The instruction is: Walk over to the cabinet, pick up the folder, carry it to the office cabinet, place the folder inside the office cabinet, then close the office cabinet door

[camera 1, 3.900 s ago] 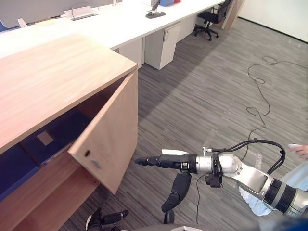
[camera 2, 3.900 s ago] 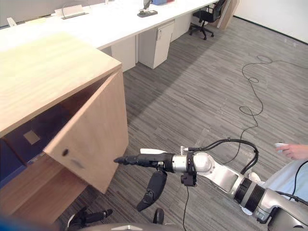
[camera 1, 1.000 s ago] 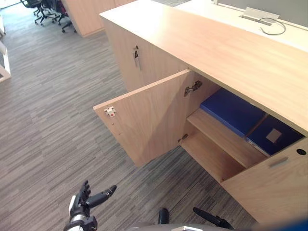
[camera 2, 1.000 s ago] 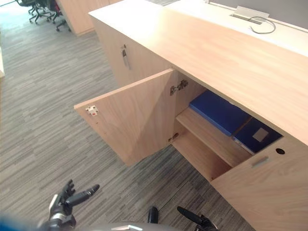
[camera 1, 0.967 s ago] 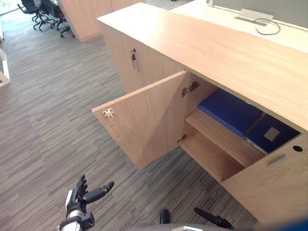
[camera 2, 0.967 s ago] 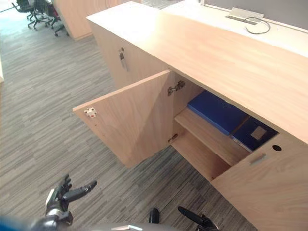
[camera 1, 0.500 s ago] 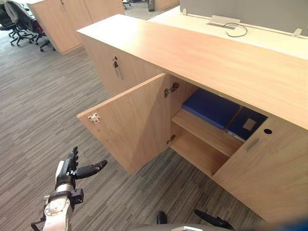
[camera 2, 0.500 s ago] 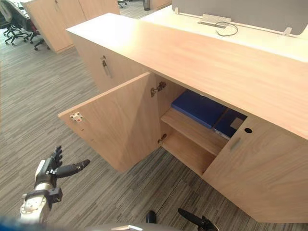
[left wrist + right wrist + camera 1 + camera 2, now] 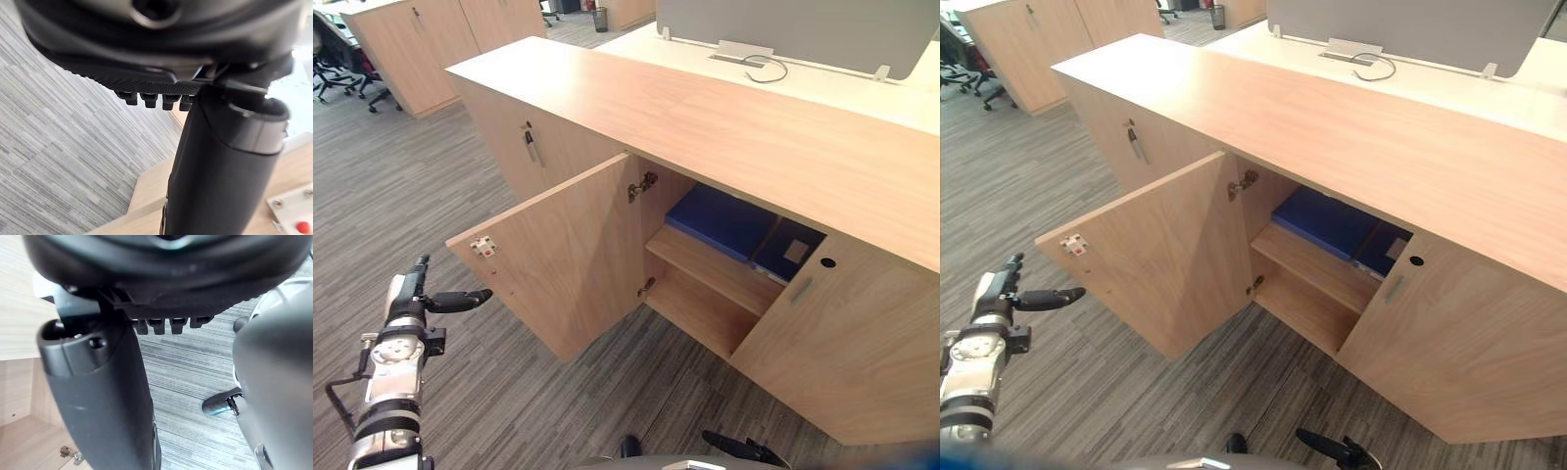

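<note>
Moved: left hand (image 9: 404, 299) risen, thumb now near open door (image 9: 570, 257) edge.
Left hand: fingers apart, empty.
Folder (image 9: 722, 220): on shelf (image 9: 710, 271) beyond door, well apart from hand.
Right hand (image 9: 161, 274): state can't be told.

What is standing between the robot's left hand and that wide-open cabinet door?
Nothing visible. The left hand hangs open in the air just off the free edge of the wide-open cabinet door, not touching it. The blue folders already lie on the shelf inside.
</note>
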### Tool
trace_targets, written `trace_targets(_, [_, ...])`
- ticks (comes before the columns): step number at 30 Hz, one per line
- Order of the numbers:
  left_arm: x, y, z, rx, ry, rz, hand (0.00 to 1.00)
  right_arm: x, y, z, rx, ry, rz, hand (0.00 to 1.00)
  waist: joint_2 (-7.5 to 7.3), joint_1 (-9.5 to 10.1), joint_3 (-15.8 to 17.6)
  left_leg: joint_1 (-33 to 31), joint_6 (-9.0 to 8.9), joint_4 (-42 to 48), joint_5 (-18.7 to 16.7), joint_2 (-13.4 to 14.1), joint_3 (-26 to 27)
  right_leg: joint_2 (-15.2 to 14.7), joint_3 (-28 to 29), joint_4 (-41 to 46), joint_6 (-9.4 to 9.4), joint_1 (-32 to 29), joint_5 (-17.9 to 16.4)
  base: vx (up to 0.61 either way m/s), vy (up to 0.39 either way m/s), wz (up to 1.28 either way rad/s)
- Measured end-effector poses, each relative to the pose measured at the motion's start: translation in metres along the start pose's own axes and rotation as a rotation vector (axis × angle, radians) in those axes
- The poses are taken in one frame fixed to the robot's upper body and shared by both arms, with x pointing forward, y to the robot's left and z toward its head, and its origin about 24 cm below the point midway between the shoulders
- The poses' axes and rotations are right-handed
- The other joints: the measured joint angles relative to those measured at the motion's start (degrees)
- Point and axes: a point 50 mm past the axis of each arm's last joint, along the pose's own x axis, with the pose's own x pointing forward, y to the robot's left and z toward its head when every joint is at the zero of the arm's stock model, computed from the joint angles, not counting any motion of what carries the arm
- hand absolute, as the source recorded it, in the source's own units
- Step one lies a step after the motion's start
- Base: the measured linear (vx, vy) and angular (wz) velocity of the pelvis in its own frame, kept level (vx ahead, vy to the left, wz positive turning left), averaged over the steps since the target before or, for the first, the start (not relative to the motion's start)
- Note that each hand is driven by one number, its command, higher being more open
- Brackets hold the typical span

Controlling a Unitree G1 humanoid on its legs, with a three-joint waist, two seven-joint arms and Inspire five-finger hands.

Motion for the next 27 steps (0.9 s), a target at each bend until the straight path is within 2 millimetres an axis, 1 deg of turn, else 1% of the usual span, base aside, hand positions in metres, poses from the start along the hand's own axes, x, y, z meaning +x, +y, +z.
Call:
trace_targets(2, [0.001,-0.001,-0.001,0.006,0.008,-0.005,1.0,0.0,0.001,-0.001,-0.004,0.003,0.003,1.0,-0.35,-0.01,-0.07,0.03,-0.2,0.0,-0.06,0.2,0.13,0.14,0.31,0.01,0.0,-0.06,0.0,0.01,0.002,-0.03])
trace_targets(5, [0.003,-0.009,-0.004,0.022,0.035,-0.032,1.0,0.0,0.004,-0.002,-0.003,0.003,0.01,1.0,-0.73,0.04,-0.17,0.04,-0.64,0.0,-0.06,0.65,0.48,0.41,1.06,0.13,0.0,-0.34,0.0,0.01,0.004,-0.07])
trace_targets(9, [0.005,-0.024,-0.004,0.069,0.043,-0.088,1.0,0.001,0.012,-0.002,-0.033,0.0,0.034,1.0,-1.56,0.03,-0.13,0.06,-1.21,0.0,0.11,1.28,0.99,0.85,1.39,0.14,0.0,-0.56,0.0,0.01,-0.007,-0.07])
trace_targets(11, [0.006,-0.035,-0.006,0.089,0.059,-0.124,1.0,0.001,0.014,-0.002,-0.031,0.0,0.039,1.0,-1.92,-0.03,-0.21,0.09,-1.5,0.0,0.15,1.61,1.16,1.12,1.47,0.13,0.0,-0.63,0.0,0.01,-0.008,-0.06])
trace_targets(14, [0.005,-0.049,-0.012,0.067,0.087,-0.14,1.0,0.001,0.017,-0.002,-0.029,0.0,0.05,1.0,-2.04,-0.08,-0.28,0.11,-1.81,0.0,0.26,1.8,1.2,1.31,1.46,0.14,0.0,-0.62,0.0,0.0,-0.002,-0.01])
trace_targets(19, [0.001,-0.065,-0.019,0.082,0.111,-0.195,1.0,0.002,0.023,-0.001,-0.029,0.005,0.066,1.0,-2.24,0.27,-0.41,0.1,-2.52,0.0,0.64,2.19,0.87,1.63,1.37,0.62,0.0,-0.57,0.01,0.01,-0.009,0.07])
trace_targets(25, [0.0,-0.07,-0.02,0.136,0.108,-0.21,1.0,0.003,0.028,0.002,-0.062,0.005,0.072,1.0,-2.22,0.33,-0.4,0.04,-3.15,-0.01,1.07,2.66,0.91,1.8,1.33,1.09,0.01,-0.77,0.01,-0.01,-0.004,0.01])
trace_targets(27, [-0.001,-0.073,-0.017,0.205,0.092,-0.207,1.0,0.003,0.028,0.002,-0.068,0.005,0.072,1.0,-2.2,0.34,-0.39,-0.18,-3.32,-0.01,1.2,2.71,0.98,1.79,1.33,1.13,0.02,-0.99,0.0,-0.03,0.006,-0.01])
